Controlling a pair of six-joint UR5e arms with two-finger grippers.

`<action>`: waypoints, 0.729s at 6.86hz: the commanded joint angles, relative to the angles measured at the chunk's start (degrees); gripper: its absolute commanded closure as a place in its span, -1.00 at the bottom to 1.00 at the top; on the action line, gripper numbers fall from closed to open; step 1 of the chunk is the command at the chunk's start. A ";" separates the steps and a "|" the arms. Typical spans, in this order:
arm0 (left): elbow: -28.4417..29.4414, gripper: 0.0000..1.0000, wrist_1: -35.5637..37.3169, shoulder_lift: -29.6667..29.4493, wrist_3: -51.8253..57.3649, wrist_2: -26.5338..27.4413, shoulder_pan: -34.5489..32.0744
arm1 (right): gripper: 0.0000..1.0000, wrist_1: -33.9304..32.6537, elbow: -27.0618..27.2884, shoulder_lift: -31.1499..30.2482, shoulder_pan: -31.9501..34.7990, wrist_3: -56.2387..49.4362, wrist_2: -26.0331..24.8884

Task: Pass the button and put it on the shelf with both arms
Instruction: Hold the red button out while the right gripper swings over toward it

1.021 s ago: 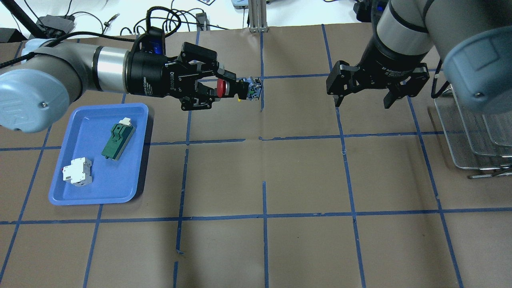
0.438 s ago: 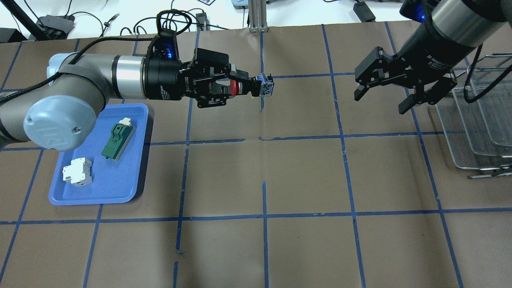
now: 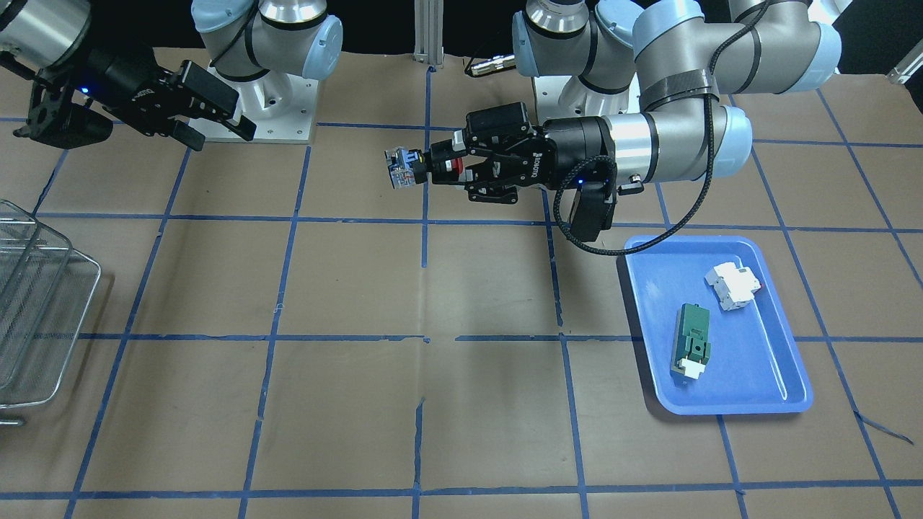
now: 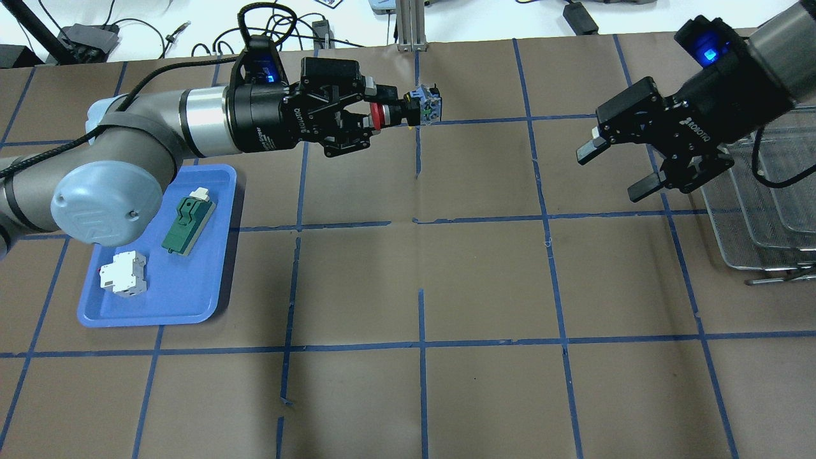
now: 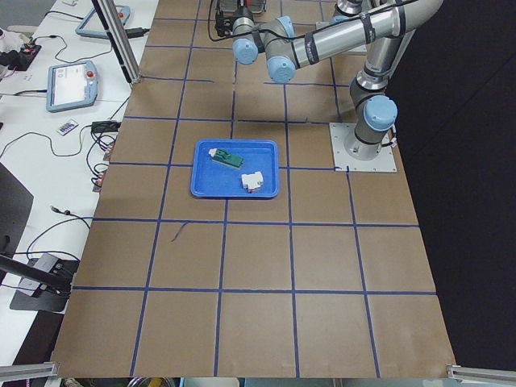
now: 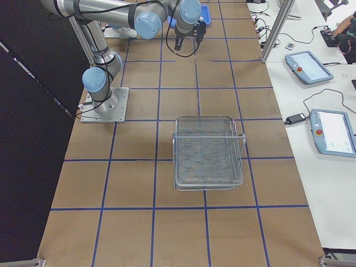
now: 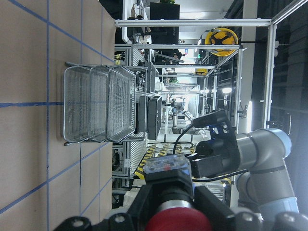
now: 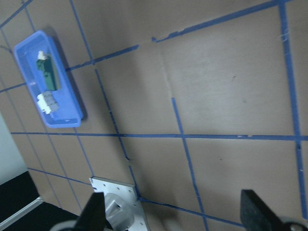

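Observation:
My left gripper (image 4: 386, 113) is shut on the button (image 4: 408, 109), holding it in the air over the far middle of the table. The red cap sits between the fingers and the bluish-clear block points towards the right arm. It also shows in the front view (image 3: 404, 167) and, close up, in the left wrist view (image 7: 167, 168). My right gripper (image 4: 613, 171) is open and empty, well to the right of the button, jaws pointing mostly down and tilted to the left. The wire-mesh shelf (image 4: 752, 217) stands at the table's right edge, just behind the right gripper.
A blue tray (image 4: 210, 299) at the left holds a green module (image 4: 188, 223) and a white breaker block (image 4: 124, 274). Brown paper with blue tape lines covers the table. Cables and an aluminium post (image 4: 411, 25) lie along the far edge.
My left gripper has carried the button to the right and farther away. The right gripper has swung right towards the shelf and tilted its open jaws to the left, still pointing mostly down.

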 commanded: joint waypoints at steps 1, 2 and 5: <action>-0.25 1.00 0.04 -0.10 -0.05 -1.10 -0.64 | -1.00 2.86 5.97 -0.52 -1.25 -5.15 10.55; -0.16 1.00 0.04 -0.02 -0.23 -0.76 -1.68 | -1.00 6.26 5.90 0.00 -1.08 -5.24 14.75; -0.33 1.00 2.06 0.07 -0.93 -1.10 -3.72 | -1.00 8.58 5.64 -0.17 0.06 -7.25 23.84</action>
